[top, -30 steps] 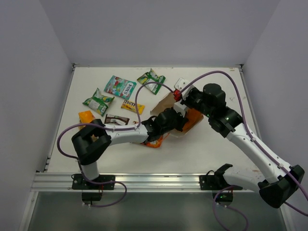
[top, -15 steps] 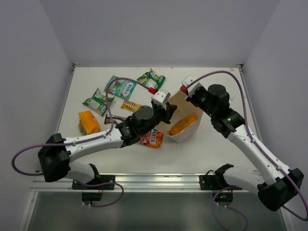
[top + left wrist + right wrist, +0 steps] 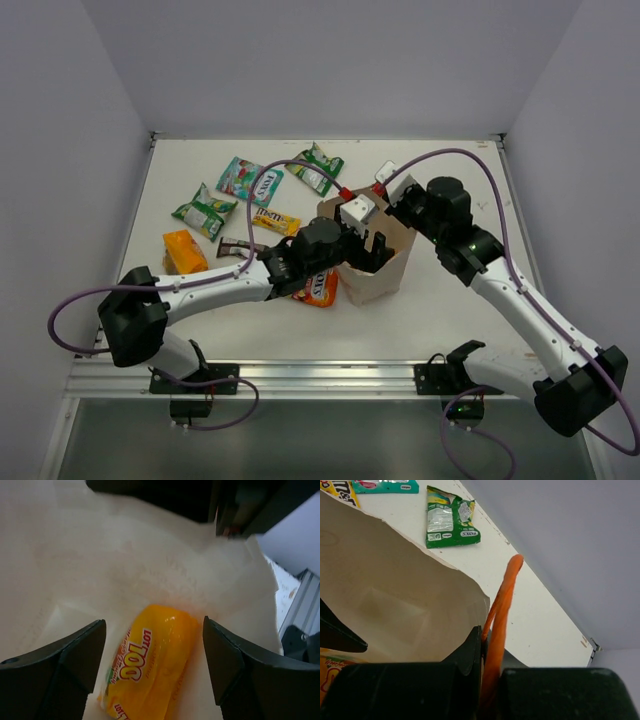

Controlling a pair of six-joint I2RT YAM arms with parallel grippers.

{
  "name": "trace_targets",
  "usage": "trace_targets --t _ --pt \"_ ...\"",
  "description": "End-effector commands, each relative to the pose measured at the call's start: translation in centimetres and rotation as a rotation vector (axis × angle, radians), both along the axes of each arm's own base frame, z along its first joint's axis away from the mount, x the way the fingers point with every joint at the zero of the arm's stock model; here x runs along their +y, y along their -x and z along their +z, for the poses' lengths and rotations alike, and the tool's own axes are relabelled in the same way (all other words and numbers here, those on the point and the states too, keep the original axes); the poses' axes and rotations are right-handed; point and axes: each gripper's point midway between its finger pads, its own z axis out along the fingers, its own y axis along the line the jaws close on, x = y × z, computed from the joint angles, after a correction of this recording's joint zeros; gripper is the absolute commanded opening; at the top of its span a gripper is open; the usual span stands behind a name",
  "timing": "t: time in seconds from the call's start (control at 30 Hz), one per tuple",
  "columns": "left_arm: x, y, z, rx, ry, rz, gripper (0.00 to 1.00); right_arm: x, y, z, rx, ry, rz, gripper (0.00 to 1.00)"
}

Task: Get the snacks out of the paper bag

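Note:
The beige paper bag (image 3: 375,270) stands mid-table, and my right gripper (image 3: 492,650) is shut on its rim and orange string handle (image 3: 505,590) at the far side. My left gripper (image 3: 154,630) reaches down into the bag's mouth with its jaws wide open. Between and just below its fingers (image 3: 235,665) an orange-yellow snack pouch (image 3: 150,665) lies on the bag's floor, untouched. Several snacks lie on the table to the left: a teal pouch (image 3: 249,181), two green-white pouches (image 3: 314,167) (image 3: 204,211), a yellow bar (image 3: 275,220), a dark brown bar (image 3: 240,248) and an orange bag (image 3: 180,252).
An orange-yellow candy pouch (image 3: 318,288) lies against the bag's left foot, under my left forearm. White walls close in the table on three sides. My left arm's purple cable (image 3: 290,170) loops over the snacks.
The bag has gone from tipped over to upright in my right gripper's hold. My left gripper has risen at the bag's mouth and opened.

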Motion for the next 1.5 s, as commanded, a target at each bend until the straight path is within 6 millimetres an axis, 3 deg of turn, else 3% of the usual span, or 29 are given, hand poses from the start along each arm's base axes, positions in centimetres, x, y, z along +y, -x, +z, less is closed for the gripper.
trace_targets --t 0.0,0.23,0.37,0.63,0.83,1.07,1.27,1.47 --pt "-0.7 1.4 1.1 0.013 0.008 -0.083 0.85 -0.1 -1.0 6.0 -0.166 -0.023 0.000 0.00" --pt "-0.5 1.3 1.6 -0.025 -0.022 -0.093 0.89 0.3 -1.9 10.7 -0.269 -0.004 0.021 0.00" --pt "-1.4 0.8 -0.2 -0.032 -0.083 -0.113 0.90 1.8 -1.9 12.1 -0.295 0.013 0.099 0.00" --pt "-3.2 -1.8 -1.1 -0.059 -0.084 -0.050 0.91 4.5 -1.8 10.4 -0.270 0.052 0.161 0.00" --pt "-3.7 -4.0 -2.0 -0.047 -0.068 0.062 0.91 5.2 -1.3 9.8 -0.260 0.052 0.183 0.00" --pt "-3.7 -4.9 -5.3 0.014 -0.074 0.134 0.91 5.8 -0.6 8.7 -0.235 0.051 0.205 0.00" --pt "-3.1 -5.7 -7.8 0.042 -0.108 0.201 0.90 6.3 0.0 9.2 -0.235 0.018 0.220 0.00" --pt "-4.0 -6.1 -10.2 0.064 -0.106 0.205 0.74 7.0 0.6 9.5 -0.221 -0.027 0.241 0.00"
